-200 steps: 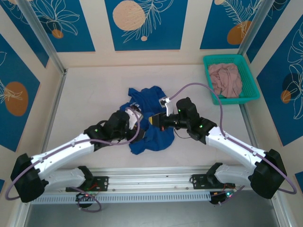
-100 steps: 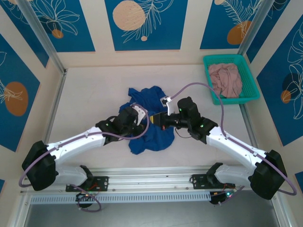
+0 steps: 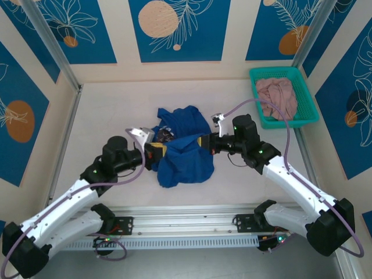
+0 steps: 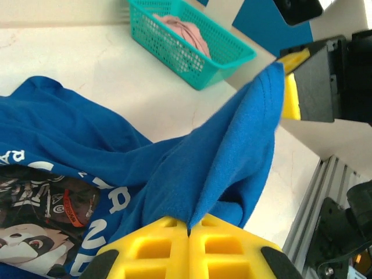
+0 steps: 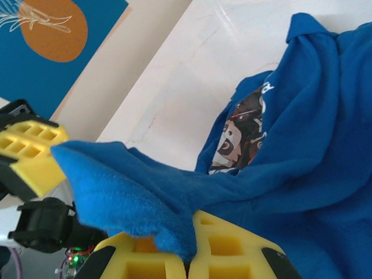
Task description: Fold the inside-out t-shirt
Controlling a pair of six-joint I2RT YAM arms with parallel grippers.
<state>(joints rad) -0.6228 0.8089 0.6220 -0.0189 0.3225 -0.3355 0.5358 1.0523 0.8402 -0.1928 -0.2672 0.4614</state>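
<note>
The inside-out t-shirt [image 3: 185,152] is a crumpled royal-blue heap in the middle of the table, with a printed picture and white letters showing in its folds [image 4: 40,215] [image 5: 243,131]. My left gripper [image 3: 158,152] is shut on the shirt's left side; blue cloth [image 4: 221,163] comes up pinched between its yellow fingers [image 4: 151,250]. My right gripper [image 3: 203,143] is shut on the right side, a fold of the shirt [image 5: 133,197] caught between its fingers [image 5: 232,250]. The stretch of cloth between the two grippers is lifted and pulled taut.
A teal basket [image 3: 306,96] with a dusty-pink garment [image 3: 278,97] stands at the back right; it also shows in the left wrist view, basket [image 4: 192,52]. A metal rail [image 3: 186,218] runs along the near edge. Bare table lies left of and behind the shirt.
My left gripper closed on the shirt and rose. The right gripper moved right and slightly back. The cloth between them has stretched out.
</note>
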